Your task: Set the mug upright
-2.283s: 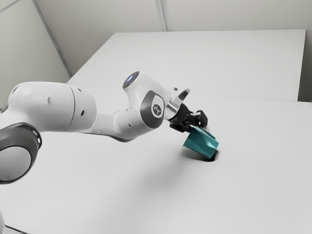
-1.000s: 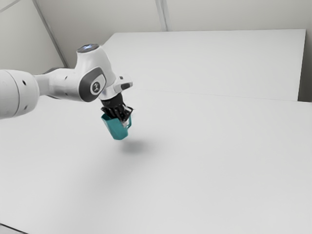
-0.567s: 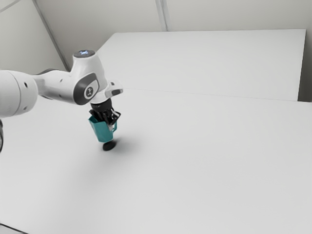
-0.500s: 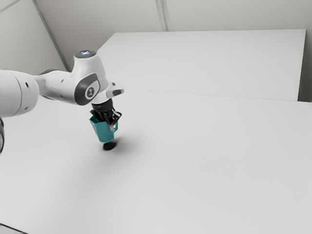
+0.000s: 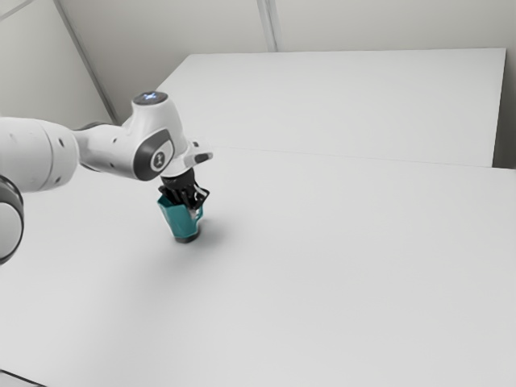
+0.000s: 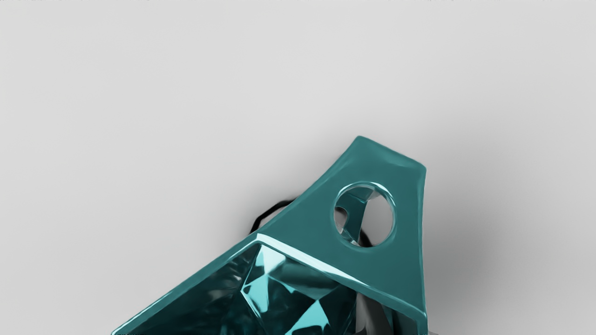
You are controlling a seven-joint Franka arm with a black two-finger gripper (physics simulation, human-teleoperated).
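The teal mug (image 5: 179,221) is nearly upright, its rim leaning a little toward the exterior view's left. Its base is right at a dark contact-like shadow; whether it touches the table cannot be told. From above, my gripper (image 5: 193,210) is shut on the mug's wall near the handle. In the wrist view, the mug (image 6: 298,190) shows its open mouth, faceted inside and the broad handle with a round hole. There the gripper (image 6: 401,321) has one finger inside the mug and the other outside the wall, mostly hidden.
A white table (image 5: 347,266) extends around the mug, with a second white surface (image 5: 347,101) beyond it. A dark thin edge (image 5: 22,377) crosses the exterior view's lower left corner.
Since the earlier frames, my hand has carried the mug from the table's middle toward the exterior view's left and turned it from lying tilted to nearly upright. Most recently it came down slightly, closer to its shadow.
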